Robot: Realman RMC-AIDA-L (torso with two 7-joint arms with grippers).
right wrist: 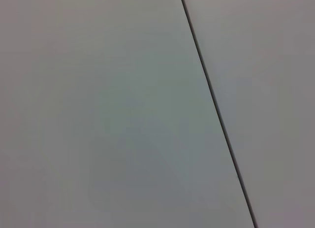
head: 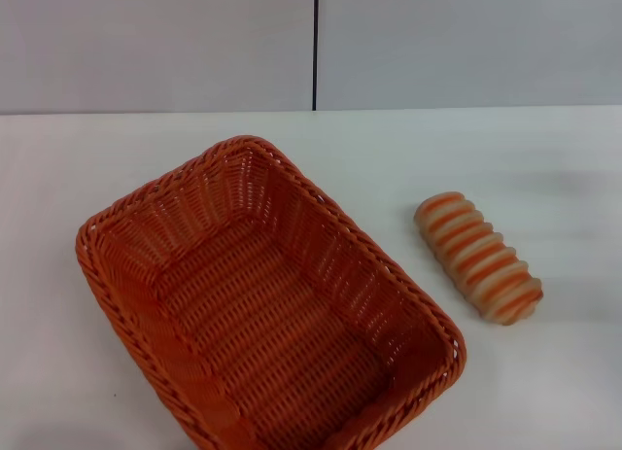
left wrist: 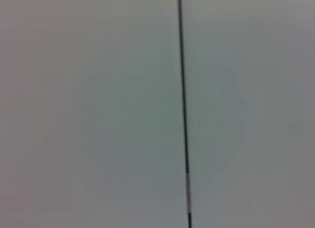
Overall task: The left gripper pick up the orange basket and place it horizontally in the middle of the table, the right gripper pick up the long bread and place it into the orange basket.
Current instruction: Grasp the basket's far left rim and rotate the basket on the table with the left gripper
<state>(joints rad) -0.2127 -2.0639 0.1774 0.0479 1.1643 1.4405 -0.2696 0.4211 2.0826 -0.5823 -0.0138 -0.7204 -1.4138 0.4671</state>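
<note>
- Left gripper: not visible in any view; whether its fingers are apart or together cannot be told. The left wrist view shows only a plain grey wall panel (left wrist: 88,110) crossed by a thin dark seam (left wrist: 184,110) running nearly straight through it.
- Right gripper: likewise out of sight in every view; the state of its fingers cannot be told. The right wrist view shows the same kind of grey panel (right wrist: 98,114), with a dark seam (right wrist: 216,110) running slantwise across it.
- Orange basket (head: 262,294): one item, rectangular, woven, with a braided rim and sloping sides. It rests on the table at about 7 o'clock from the middle of the head view, open side up and nothing inside it. Its long axis runs askew, from 11 o'clock towards 5 o'clock, not square to the table edge. Its near corner runs off the lower edge of the head view.
- Long bread (head: 478,259): one item, cream-beige with orange-brown crosswise stripes and rounded ends. It lies flat on the table at 3 o'clock from the basket, near it but apart, outside the rim. Its length also runs from 11 o'clock towards 5 o'clock, roughly parallel to the basket's long side.
- Table (head: 544,372): white, flat, bearing both items.
- Wall (head: 155,42): pale grey panels beyond the table's far edge at 12 o'clock, split by one vertical dark seam (head: 315,42).
</note>
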